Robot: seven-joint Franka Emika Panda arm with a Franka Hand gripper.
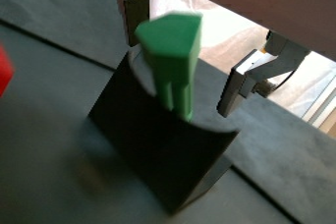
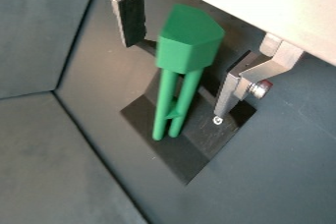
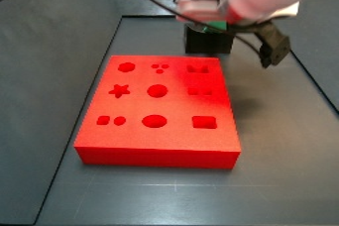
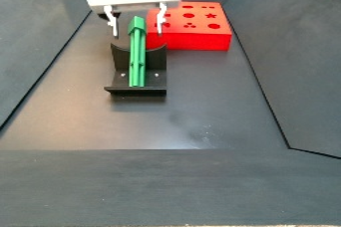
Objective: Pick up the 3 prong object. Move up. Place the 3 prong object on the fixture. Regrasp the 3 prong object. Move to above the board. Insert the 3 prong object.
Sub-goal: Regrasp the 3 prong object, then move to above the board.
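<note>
The end effector (image 2: pixel 187 53) is positioned directly over the fixture (image 1: pixel 164 144), with its two silver fingers spread apart on either side of the 3 prong object (image 2: pixel 182 66). In both wrist views a clear gap is seen between each finger and the green piece, so nothing is pinched. One finger (image 2: pixel 132 17) is seen beside the thick head of the piece, and the other is seen on the opposite side, lower and near the fixture's top.

The 3 prong object (image 1: pixel 172 61) is leaned at a slant on the fixture, with its broad wedge-shaped head uppermost and its thin prongs pointed down to the fixture's base. In a side view the green piece (image 4: pixel 138 48) is seen as a long bar leaned against the upright part of the dark fixture (image 4: pixel 139 77), with the end effector (image 4: pixel 135 20) just above its upper end.

The fixture is placed on the dark floor of the workspace, just beside the board (image 4: pixel 197 26). In a side view the board (image 3: pixel 159 111) is laid flat in the middle of the floor, its shaped cut-outs faced upward, and the fixture (image 3: pixel 207 40) is seen at its far corner, partly hidden by the end effector (image 3: pixel 205 17) and the arm. Only a small green part of the piece (image 3: pixel 201 15) is shown there.
</note>
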